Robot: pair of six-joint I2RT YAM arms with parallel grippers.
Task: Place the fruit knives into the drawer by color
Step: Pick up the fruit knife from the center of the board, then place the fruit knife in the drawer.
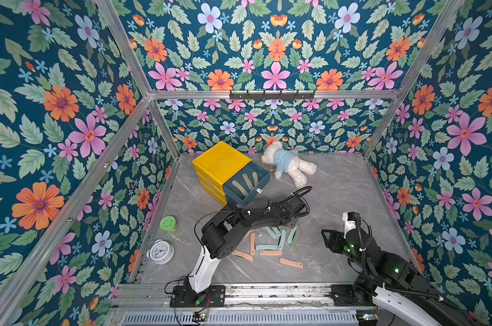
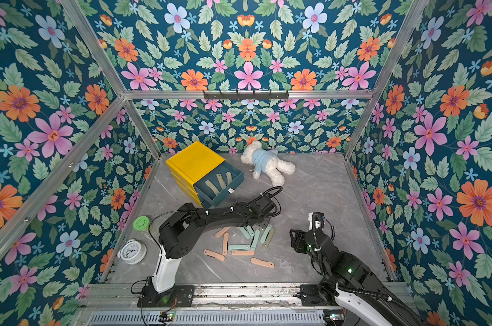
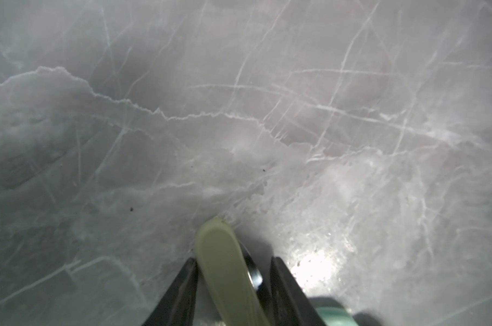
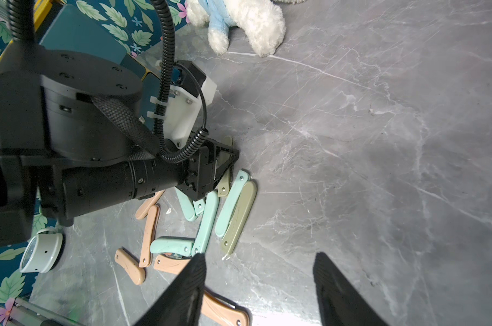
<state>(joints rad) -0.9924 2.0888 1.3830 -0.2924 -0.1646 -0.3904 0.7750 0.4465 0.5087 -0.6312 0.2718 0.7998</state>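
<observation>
grey tabletop (image 1: 338, 192) lies bare right of the fruit knives (image 1: 270, 253).

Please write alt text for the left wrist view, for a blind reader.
An olive green fruit knife sits between the two dark fingers of the left end effector, its rounded tip close to the grey marble table. Part of a pale teal knife shows at the picture's edge.

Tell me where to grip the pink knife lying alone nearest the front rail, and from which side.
Take the pink knife at mid-length, across its narrow width, coming straight down from above. It lies flat on the table, apart from the other knives, so both long edges are free. The rounded ends would likely slip.
</observation>
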